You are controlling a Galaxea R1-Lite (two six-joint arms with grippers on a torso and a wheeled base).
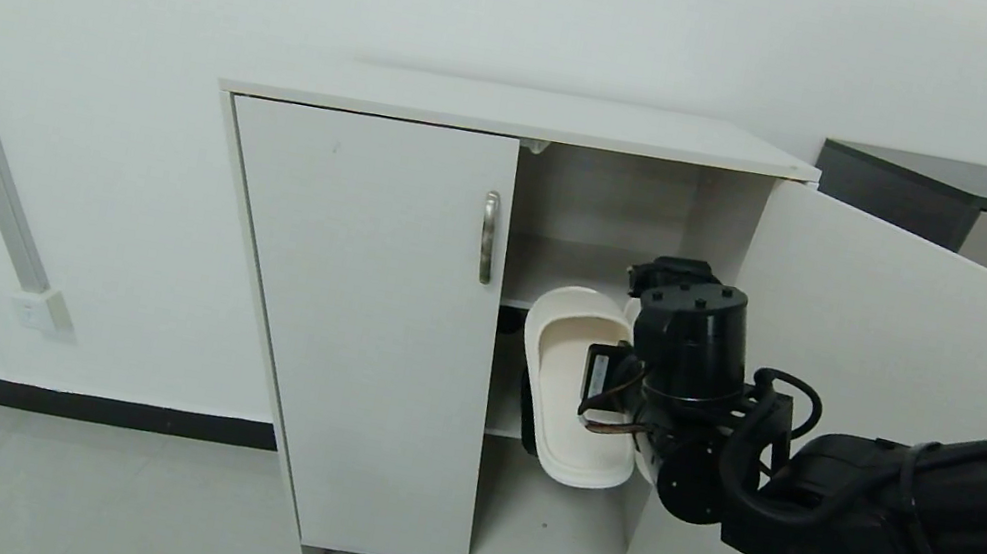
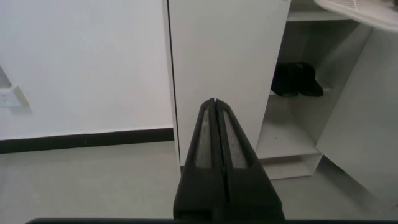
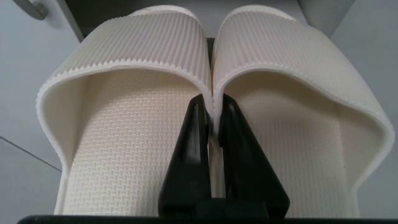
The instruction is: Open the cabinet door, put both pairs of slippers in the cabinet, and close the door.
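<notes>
Cream slippers (image 3: 124, 143) | likely light, soft foam, ribbed | right gripper (image 3: 212, 104) pinches both inner walls together at cabinet (image 1: 522, 115) opening | left gripper (image 2: 214, 109) clenched, empty

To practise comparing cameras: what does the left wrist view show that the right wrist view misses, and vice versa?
Only left wrist: the shut left gripper, a black pair of slippers inside the white cabinet, grey floor. Only right wrist: the right gripper clamping the cream ribbed foam slippers by their inner edges, a metal door handle. Both: those cream slippers and the cabinet's closed door.
</notes>
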